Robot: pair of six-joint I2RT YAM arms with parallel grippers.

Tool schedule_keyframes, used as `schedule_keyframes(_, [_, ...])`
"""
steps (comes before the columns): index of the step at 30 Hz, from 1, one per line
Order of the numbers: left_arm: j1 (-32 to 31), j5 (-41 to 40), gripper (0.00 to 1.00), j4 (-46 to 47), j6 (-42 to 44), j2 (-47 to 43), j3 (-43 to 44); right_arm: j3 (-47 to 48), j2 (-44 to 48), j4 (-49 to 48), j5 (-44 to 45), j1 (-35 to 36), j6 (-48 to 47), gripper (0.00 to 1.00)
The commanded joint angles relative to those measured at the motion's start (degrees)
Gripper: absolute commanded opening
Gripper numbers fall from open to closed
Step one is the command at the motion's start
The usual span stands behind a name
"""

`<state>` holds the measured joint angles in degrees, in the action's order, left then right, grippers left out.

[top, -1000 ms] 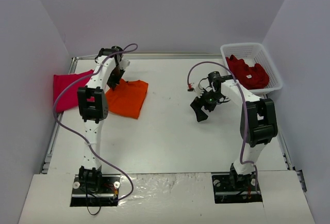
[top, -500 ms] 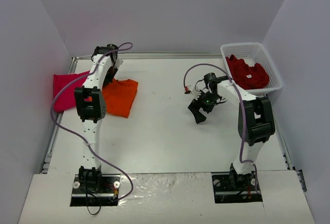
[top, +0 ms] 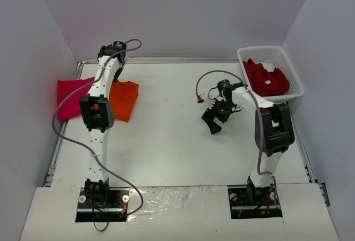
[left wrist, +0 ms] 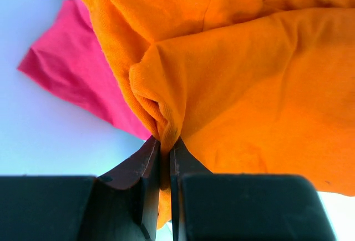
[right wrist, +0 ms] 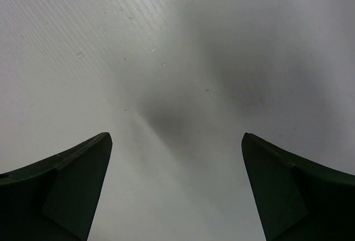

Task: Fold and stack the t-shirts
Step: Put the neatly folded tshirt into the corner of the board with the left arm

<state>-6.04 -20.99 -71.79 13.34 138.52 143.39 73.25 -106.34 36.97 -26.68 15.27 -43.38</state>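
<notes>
A folded bright orange t-shirt lies at the table's back left, partly under my left arm. My left gripper is shut on a bunched fold of this orange t-shirt. Beside it to the left lies a magenta-pink t-shirt, also seen behind the orange cloth as magenta-pink t-shirt. Dark red t-shirts fill the white basket at the back right. My right gripper hangs open over bare table, right gripper with nothing between its fingers.
Grey walls close in the table on three sides. A metal rail runs along the far edge. A purple cable loops above my right arm.
My left gripper has dragged the orange t-shirt leftward, toward the magenta-pink one. My right gripper dipped slightly and stayed open.
</notes>
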Motion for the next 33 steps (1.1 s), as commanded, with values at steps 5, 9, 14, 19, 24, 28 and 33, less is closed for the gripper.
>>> schedule_keyframes(5, [-0.99, -4.85, 0.02, -0.19, 0.28, -5.45, 5.23, -0.92, -1.67, 1.7, 1.98, 1.08, 0.57, 1.0])
schedule_keyframes(9, [-0.99, -4.32, 0.02, 0.24, 0.1, -7.47, 5.41, -0.92, -2.29, 1.79, 2.68, 1.52, 0.66, 1.0])
schedule_keyframes(14, [-0.81, -4.67, 0.02, 0.16, 0.37, -9.58, 5.49, -1.01, -2.99, 1.79, 3.38, 2.31, 0.84, 1.0])
schedule_keyframes(19, [0.77, -4.23, 0.02, -0.19, 0.72, -11.95, 5.67, -1.01, -3.43, 1.7, 3.91, 2.75, 1.01, 1.0])
schedule_keyframes(24, [3.49, -2.66, 0.02, -0.46, 0.02, -13.89, 4.44, -1.09, -3.69, 1.7, 4.18, 3.01, 1.1, 1.0])
schedule_keyframes(28, [5.16, -2.3, 0.02, -0.37, 0.1, -14.33, 4.35, -1.18, -4.04, 1.7, 4.44, 3.1, 1.1, 1.0])
schedule_keyframes(33, [7.0, -2.21, 0.03, -0.54, 1.42, -13.89, 5.84, -1.27, -4.48, 1.7, 4.62, 3.28, 1.1, 1.0])
